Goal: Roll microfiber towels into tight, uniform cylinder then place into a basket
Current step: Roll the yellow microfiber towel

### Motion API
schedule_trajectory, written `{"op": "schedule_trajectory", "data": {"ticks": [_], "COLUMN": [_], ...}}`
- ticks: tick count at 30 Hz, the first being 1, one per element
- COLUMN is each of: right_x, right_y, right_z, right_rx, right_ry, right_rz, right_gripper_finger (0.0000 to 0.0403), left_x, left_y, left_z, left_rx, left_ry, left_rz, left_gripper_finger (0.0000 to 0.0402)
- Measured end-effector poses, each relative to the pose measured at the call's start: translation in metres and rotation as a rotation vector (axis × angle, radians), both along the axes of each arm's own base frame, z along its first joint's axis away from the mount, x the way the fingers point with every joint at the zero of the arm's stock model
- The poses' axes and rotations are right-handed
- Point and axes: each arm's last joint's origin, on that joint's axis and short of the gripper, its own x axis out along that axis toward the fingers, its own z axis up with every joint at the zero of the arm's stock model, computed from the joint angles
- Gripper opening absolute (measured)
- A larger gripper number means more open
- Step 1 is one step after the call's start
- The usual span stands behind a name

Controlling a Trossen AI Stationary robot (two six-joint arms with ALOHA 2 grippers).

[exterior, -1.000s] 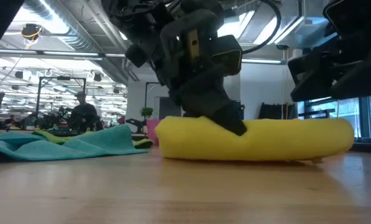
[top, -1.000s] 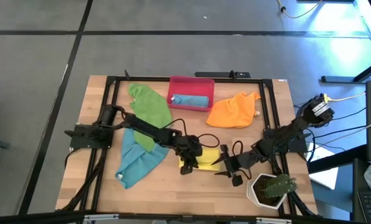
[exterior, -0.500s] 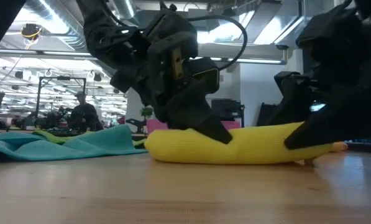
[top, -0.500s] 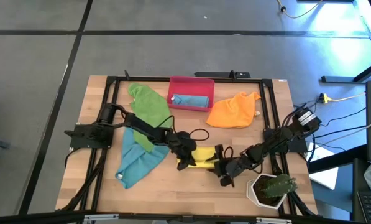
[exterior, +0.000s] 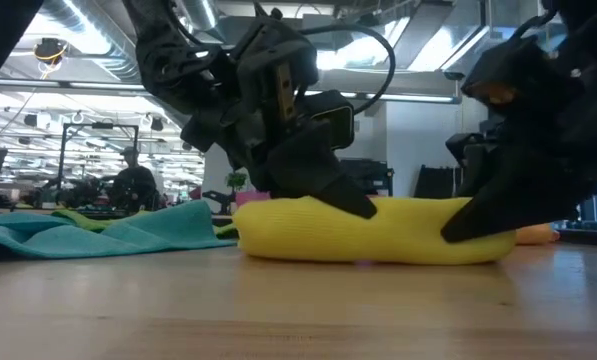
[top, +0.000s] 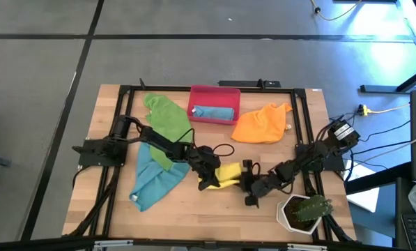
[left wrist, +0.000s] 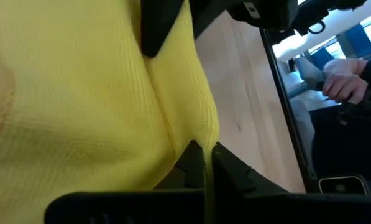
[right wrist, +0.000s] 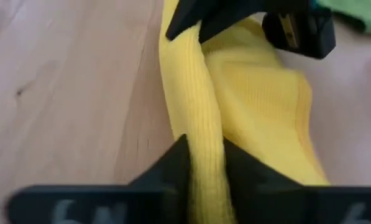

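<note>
yellow towel (top: pixel 228 174) mostly covered by both grippers in high view; its ends hidden. Rolled teal towel (top: pixel 213 112) in basket (top: pixel 214 91) too small to judge tightness.

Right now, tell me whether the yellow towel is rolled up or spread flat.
Neither fully. The yellow towel lies on the table partly folded over, with the left gripper pinching one end and the right gripper closed on the other.

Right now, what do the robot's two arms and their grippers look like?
Both arms are dark, jointed links with black cables looping beside them. The left gripper has a blocky black body with a yellow-orange marking and wedge-shaped fingers. The right gripper is matching black, with an orange spot; pale lettering shows on its own bar.
</note>
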Motion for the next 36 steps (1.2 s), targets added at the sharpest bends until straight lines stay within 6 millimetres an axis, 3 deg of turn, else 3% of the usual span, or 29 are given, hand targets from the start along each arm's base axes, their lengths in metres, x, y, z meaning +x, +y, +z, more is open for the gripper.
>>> {"op": "schedule_trajectory", "data": {"ticks": [3,14,18,23,28,36], "right_x": [0.003,0.011,0.013,0.015,0.019,0.024], "right_y": [-0.004,-0.02,-0.024,-0.032,-0.042,-0.058], "right_z": [-0.001,-0.002,-0.002,-0.003,-0.003,-0.003], "right_rx": [0.046,0.265,0.328,0.423,0.528,0.661], "right_ry": [0.019,0.09,0.109,0.137,0.161,0.198], "right_rz": [0.001,-0.017,-0.037,-0.088,-0.136,-0.185], "right_gripper_finger": [0.0015,0.0014,0.0014,0.0014,0.0015,0.0016], "left_x": [0.0,-0.002,-0.005,-0.013,-0.022,-0.037], "left_y": [0.0,0.007,0.014,0.014,-0.015,-0.073], "left_z": [0.0,0.008,0.024,0.053,0.078,0.071], "left_rx": [0.008,-0.011,0.021,0.196,0.445,0.792], "left_ry": [-0.008,-0.06,-0.061,-0.117,-0.237,-0.326], "left_rz": [-0.015,-0.132,-0.112,-0.049,-0.038,-0.144], "left_gripper_finger": [0.0003,0.0074,0.009,0.0089,0.0088,0.0088]}}
